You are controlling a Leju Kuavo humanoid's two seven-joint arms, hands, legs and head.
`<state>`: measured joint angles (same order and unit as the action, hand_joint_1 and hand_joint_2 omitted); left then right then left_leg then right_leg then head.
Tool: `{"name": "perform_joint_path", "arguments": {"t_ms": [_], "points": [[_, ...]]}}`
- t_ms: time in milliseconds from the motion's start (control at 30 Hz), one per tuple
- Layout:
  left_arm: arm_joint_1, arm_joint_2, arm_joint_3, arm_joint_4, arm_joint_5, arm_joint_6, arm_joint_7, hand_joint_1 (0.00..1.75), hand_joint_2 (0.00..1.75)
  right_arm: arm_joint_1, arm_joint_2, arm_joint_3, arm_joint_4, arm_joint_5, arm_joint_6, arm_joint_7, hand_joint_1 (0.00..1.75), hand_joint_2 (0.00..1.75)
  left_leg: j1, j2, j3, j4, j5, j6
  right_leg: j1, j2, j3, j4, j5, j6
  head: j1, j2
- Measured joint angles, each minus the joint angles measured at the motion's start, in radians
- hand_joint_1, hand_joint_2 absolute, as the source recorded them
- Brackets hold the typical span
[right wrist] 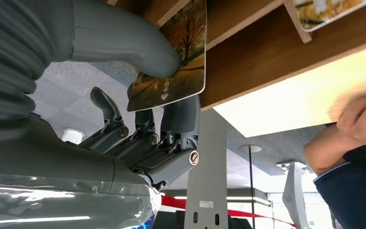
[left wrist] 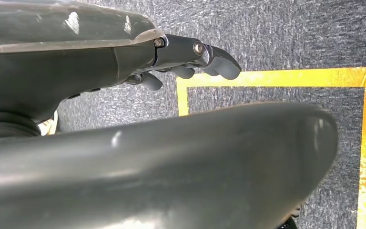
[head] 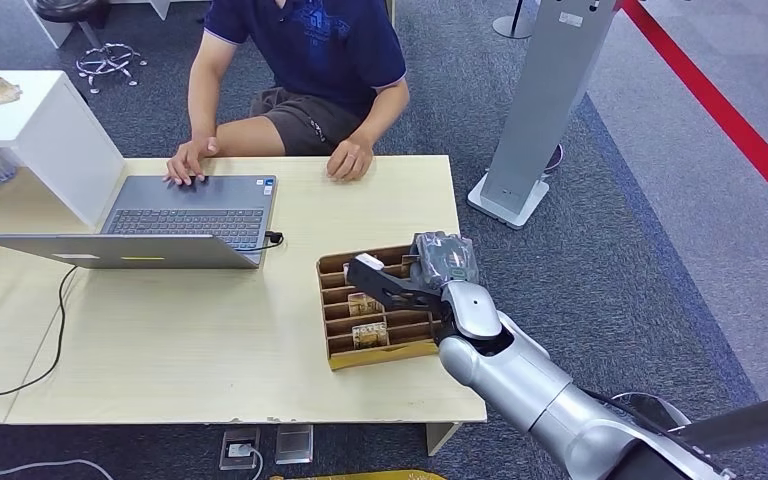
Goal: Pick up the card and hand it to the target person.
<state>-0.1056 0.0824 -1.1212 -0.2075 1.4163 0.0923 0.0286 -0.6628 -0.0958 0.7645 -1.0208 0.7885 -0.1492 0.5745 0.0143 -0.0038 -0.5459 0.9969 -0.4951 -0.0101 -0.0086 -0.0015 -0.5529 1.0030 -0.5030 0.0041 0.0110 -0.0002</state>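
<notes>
Your right hand (right wrist: 138,119) has the card (right wrist: 171,57) pinched thumb-over-finger at its free end, card w/ its far end in the wooden rack (head: 340,345) on the bench (head: 210,350); likely light, stiff, slick, so hold the faces firmly.

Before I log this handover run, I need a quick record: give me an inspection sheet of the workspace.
Surface: pale wooden table.
Job's things: card at the slotted wooden card tray; more cards in its slots; person seated opposite.
Clutter: open laptop; white box.
Hands: right hand pinches the card; left hand hangs over the floor, holding nothing.
Cables: black cable from the laptop.
Surroundings: grey carpet, red barrier belt, grey stand.
</notes>
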Motion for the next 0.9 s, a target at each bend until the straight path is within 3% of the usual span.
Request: {"name": "perform_joint_path", "arguments": {"t_ms": [367,900], "points": [[0.000,0.000,0.000,0.000,-0.014,0.006,0.001,0.00,0.00,0.013,-0.001,0.000,-0.046,0.016,-0.007,0.003,1.48,1.75,0.000,0.000,0.000,0.000,0.000,0.000,0.000,0.000,0.000,0.000,0.000,0.000,0.000,0.000],[0.002,0.000,0.000,0.000,-0.006,0.006,-0.001,0.00,0.00,0.020,-0.041,-0.025,-0.319,0.031,-0.034,0.027,1.48,1.75,0.000,0.000,0.000,0.000,0.000,0.000,0.000,0.000,0.000,0.000,0.000,0.000,0.000,0.000]]}}
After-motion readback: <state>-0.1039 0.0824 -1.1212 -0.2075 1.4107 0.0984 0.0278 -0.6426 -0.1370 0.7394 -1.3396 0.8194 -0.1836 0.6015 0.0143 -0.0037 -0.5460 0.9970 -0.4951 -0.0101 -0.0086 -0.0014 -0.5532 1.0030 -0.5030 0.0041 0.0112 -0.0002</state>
